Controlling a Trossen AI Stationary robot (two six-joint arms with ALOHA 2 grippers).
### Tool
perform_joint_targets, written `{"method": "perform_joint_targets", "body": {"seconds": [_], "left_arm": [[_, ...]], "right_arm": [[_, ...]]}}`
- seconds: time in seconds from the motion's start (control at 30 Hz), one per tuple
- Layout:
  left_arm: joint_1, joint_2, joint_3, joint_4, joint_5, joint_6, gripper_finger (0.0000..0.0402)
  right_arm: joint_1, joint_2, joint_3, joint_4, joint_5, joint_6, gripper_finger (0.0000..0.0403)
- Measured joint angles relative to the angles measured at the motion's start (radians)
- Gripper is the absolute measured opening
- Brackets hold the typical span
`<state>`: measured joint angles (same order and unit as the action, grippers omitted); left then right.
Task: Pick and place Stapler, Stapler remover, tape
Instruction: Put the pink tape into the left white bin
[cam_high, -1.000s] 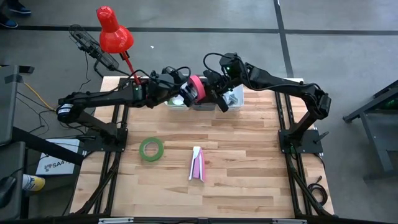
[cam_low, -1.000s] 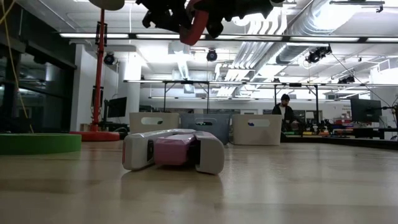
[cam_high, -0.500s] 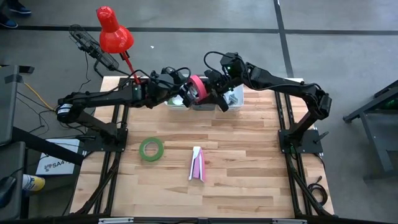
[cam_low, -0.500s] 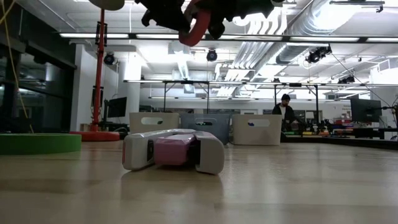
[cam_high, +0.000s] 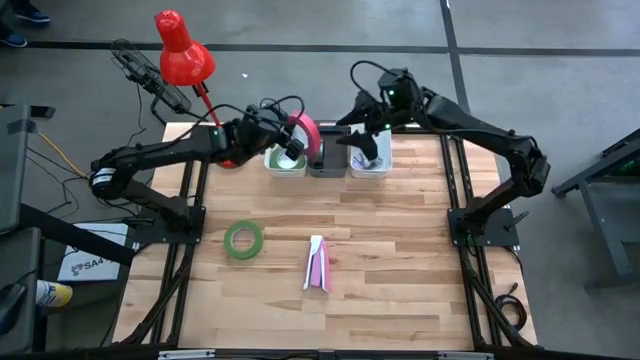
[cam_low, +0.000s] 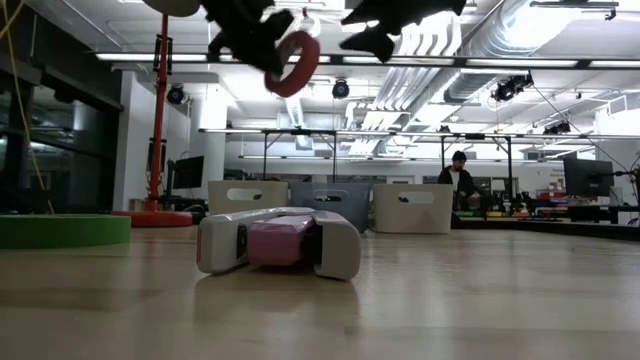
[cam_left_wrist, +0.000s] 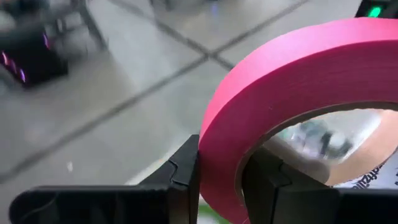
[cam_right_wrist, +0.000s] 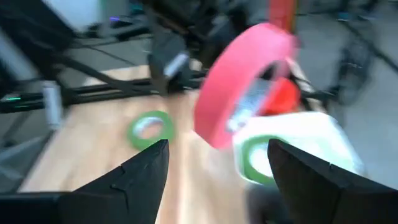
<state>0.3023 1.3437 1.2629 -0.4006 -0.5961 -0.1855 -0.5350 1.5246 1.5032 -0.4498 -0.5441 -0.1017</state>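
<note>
A pink tape roll (cam_high: 304, 133) hangs above the bins at the table's far edge, with my left gripper (cam_high: 292, 145) shut on it. My right gripper (cam_high: 363, 150) stands open to the right of it, over the right white bin (cam_high: 378, 165), touching nothing. A green tape roll (cam_high: 244, 239) lies flat on the table at the left. The white and pink stapler (cam_high: 317, 263) lies near the middle. Another green roll (cam_right_wrist: 260, 155) sits in the left white bin (cam_high: 283, 164). The stapler remover does not show. My left gripper holds the pink roll by its band (cam_left_wrist: 219, 177). One finger (cam_left_wrist: 268, 183) is inside the ring's open centre and the other (cam_left_wrist: 185, 180) is on the outer face. The fingers come from the table's left. The roll stands on edge, lifted clear (cam_low: 292, 62).
A grey bin (cam_high: 327, 163) stands between the two white ones. A red desk lamp (cam_high: 182, 48) rises at the far left corner. Bare wood lies between the stapler and the table's near edge. A person (cam_low: 457, 172) sits far behind the table.
The pink roll was between both grippers; my right gripper has let it go and drawn back toward the table's right, over the right bin. My left gripper now has the roll alone and has carried it a little toward the left, above the left bin.
</note>
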Motion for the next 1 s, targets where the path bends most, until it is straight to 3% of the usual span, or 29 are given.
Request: {"method": "perform_joint_targets", "body": {"seconds": [0.23,0.6,1.0], "left_arm": [[0.157,0.014,0.0,-0.188,0.171,-0.186,0.0075],[0.323,0.1,0.0,-0.271,0.36,-0.256,0.0075],[0.333,0.266,0.0,-0.301,0.373,-0.324,0.0075]], "right_arm": [[-0.056,-0.025,0.001,-0.106,0.128,-0.007,0.0266],[-0.088,-0.025,0.001,-0.207,0.324,0.016,0.0266],[-0.101,-0.025,0.001,-0.233,0.389,0.043,0.0268]]}}
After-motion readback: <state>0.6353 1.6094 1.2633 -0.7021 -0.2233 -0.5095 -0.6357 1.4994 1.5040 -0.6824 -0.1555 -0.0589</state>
